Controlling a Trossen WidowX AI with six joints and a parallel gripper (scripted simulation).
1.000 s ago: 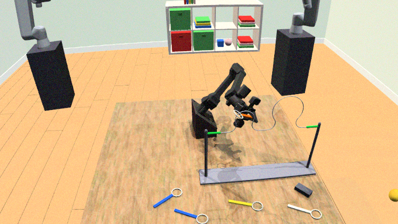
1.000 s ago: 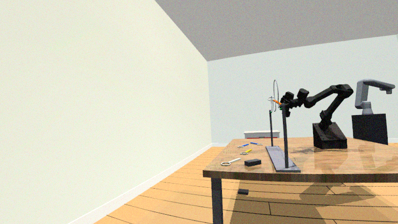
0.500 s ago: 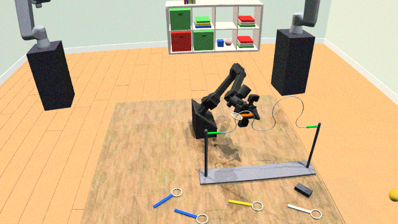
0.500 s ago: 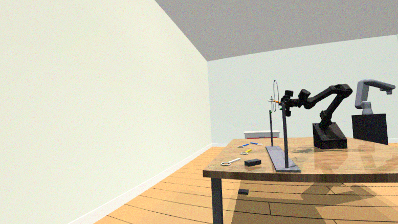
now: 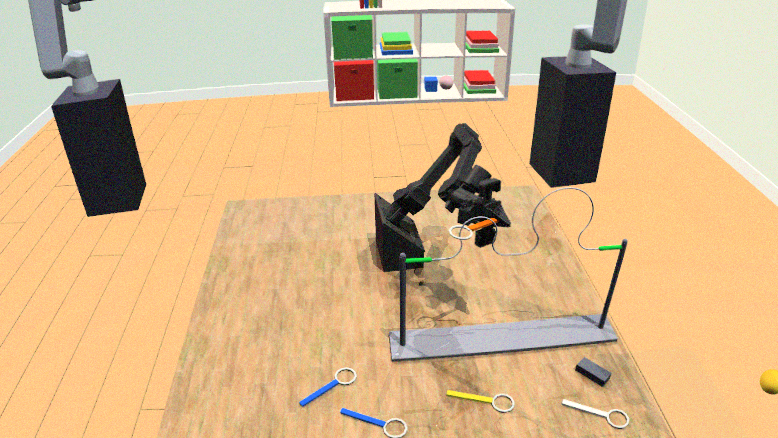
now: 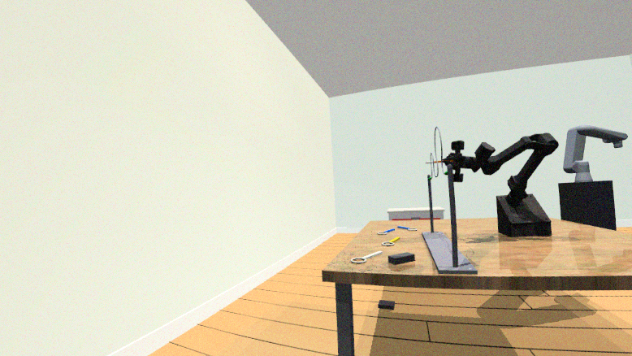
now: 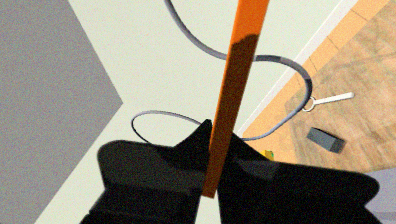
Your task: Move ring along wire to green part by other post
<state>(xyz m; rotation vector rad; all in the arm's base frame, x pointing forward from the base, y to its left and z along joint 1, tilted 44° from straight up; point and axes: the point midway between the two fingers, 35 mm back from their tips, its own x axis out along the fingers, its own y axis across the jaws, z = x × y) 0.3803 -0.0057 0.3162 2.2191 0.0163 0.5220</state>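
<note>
The gripper point(image 5: 494, 221) point(image 6: 444, 161) point(image 7: 221, 132) is shut on the orange handle point(image 5: 481, 224) point(image 6: 438, 162) point(image 7: 245, 60). The white ring point(image 5: 450, 232) point(image 6: 428, 162) lies nearly flat around the rising left side of the wire's smaller left hump. The wire point(image 5: 570, 188) point(image 7: 310, 90) appears to pass through the ring; any contact is too small to tell. The handle crosses the hump in the top view, with the gripper on the robot's side. One green part point(image 5: 418, 260) is at the left post point(image 5: 402, 299), the other point(image 5: 610, 247) at the right post point(image 5: 612, 288). The ring is outside the wrist view.
The grey base plate point(image 5: 517, 334) bears both posts. Loose rings with blue handles point(image 5: 318, 392) point(image 5: 362, 417), a yellow handle point(image 5: 469, 396) and a white handle point(image 5: 585, 408) lie in front, beside a dark block point(image 5: 592, 371) point(image 6: 401, 258) point(image 7: 325, 140). The wire's taller hump rises to the right.
</note>
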